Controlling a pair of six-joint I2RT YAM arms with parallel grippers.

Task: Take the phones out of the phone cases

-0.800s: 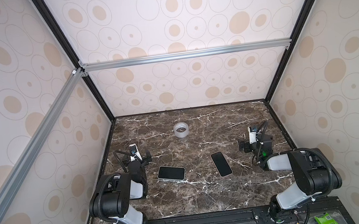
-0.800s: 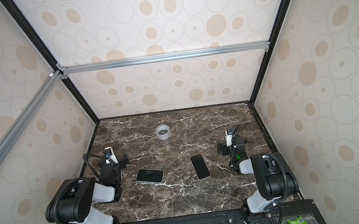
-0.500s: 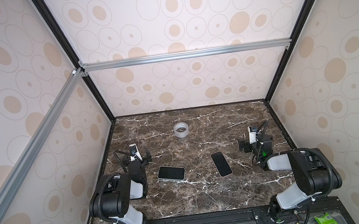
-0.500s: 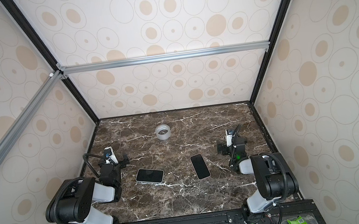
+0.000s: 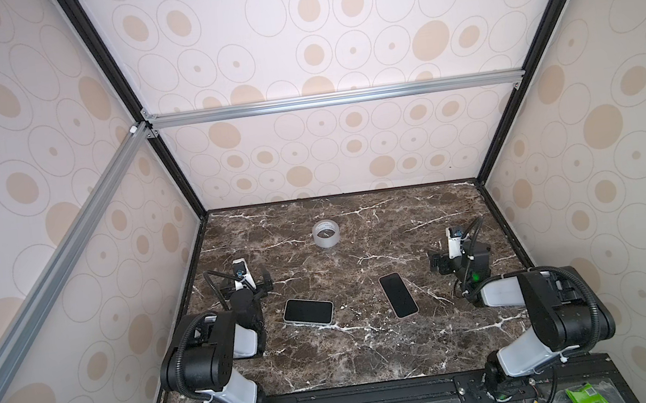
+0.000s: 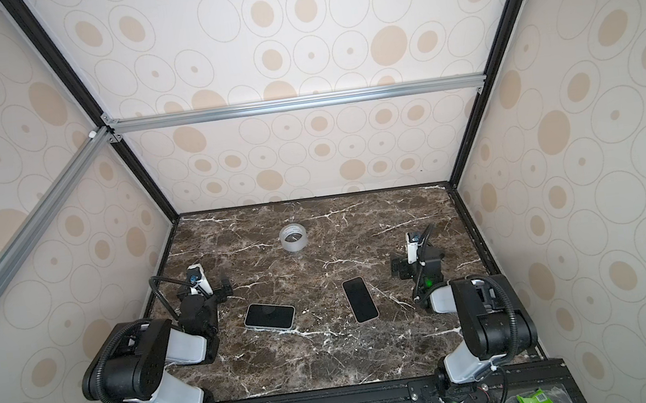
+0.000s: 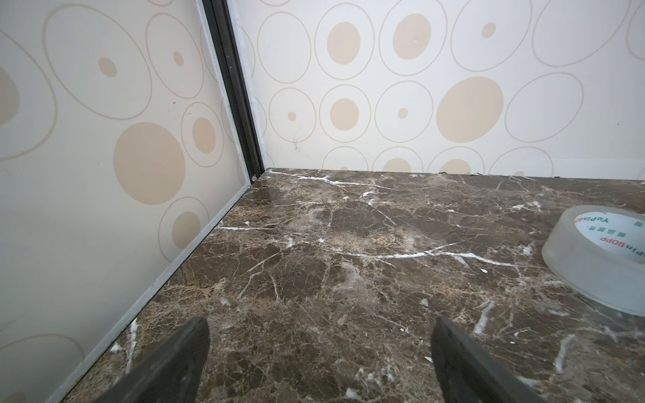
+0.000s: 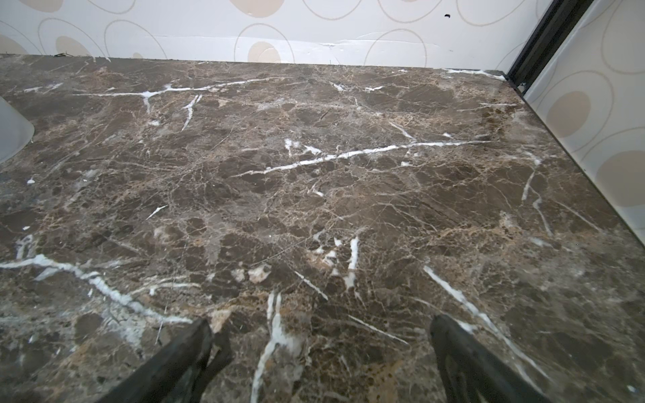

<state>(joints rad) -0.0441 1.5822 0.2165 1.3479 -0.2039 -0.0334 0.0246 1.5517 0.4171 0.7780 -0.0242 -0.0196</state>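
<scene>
Big marble desk (image 5: 373, 355), with the left arm (image 5: 205, 351) and right arm (image 5: 553, 312) parked at its sides, so the job looks not started. The phone (image 5: 308, 311) lies flat and face up near the left arm. A pale rim runs round it, which reads as the case (image 5: 309, 322), so it's probably not out yet. A second, bare black slab (image 5: 398, 295) lies flat nearer the right arm, apart from the first. It could be another phone, can't tell. The tape (image 5: 325, 233) sits well back and out of the way. The left fingers (image 7: 181, 363) are spread wide over bare desk with nothing between them, and it's the same for the right fingers (image 8: 185, 356). Neither wrist view even shows the phone, so the robot first has to swing both arms inward. To do it well, the left arm should probably pinch across the narrow width to pin the thing down. The right one can then work a corner of the rim and peel it back. Since it lies flat on hard stone there's no gap underneath, so a steep grab from above at the long edges beats trying to scoop. A corner start also matters, because pulling along a whole side would likely just drag everything.
</scene>
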